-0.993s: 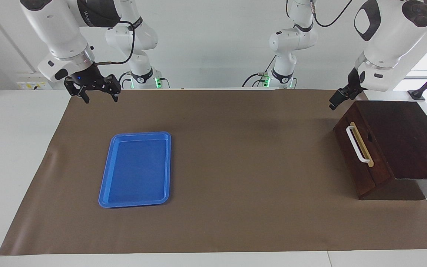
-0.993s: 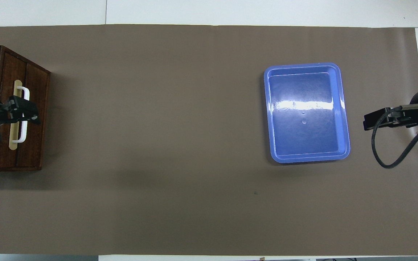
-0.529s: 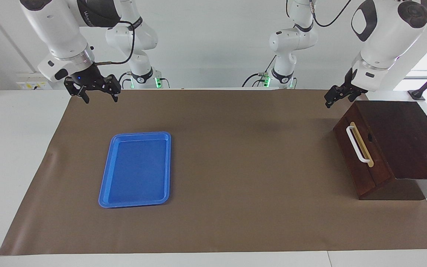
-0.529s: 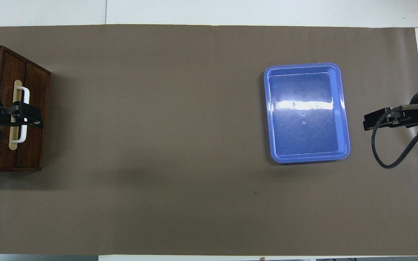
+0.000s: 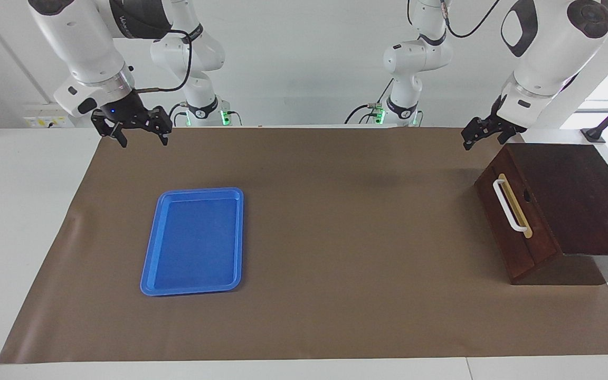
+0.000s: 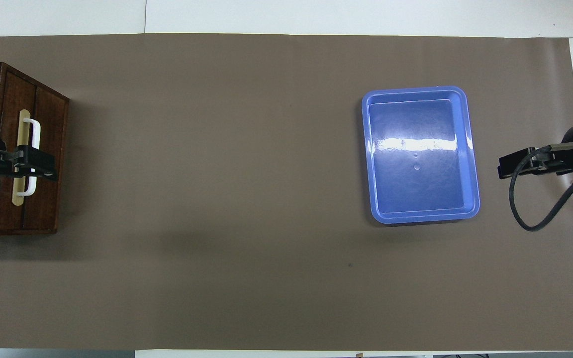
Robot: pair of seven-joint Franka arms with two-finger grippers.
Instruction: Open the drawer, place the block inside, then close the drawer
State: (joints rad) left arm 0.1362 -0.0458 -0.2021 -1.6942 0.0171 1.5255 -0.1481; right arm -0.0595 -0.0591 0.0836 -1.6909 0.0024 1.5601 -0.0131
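step: reach handle | left gripper [image 5: 479, 135] spread, empty, upper right of frame | handle [image 5: 510, 206] of shut drawer [image 5: 515, 224] lower right of it, long axis slanting | right gripper [image 5: 139, 129] spread, waiting upper left

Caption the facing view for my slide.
Left gripper open in the air above the shut dark wooden drawer; right gripper waits open; flat blue plastic tray lies empty.

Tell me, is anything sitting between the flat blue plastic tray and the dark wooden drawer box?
Nothing: only bare brown mat lies between the blue tray and the drawer box, clearest in the overhead view.
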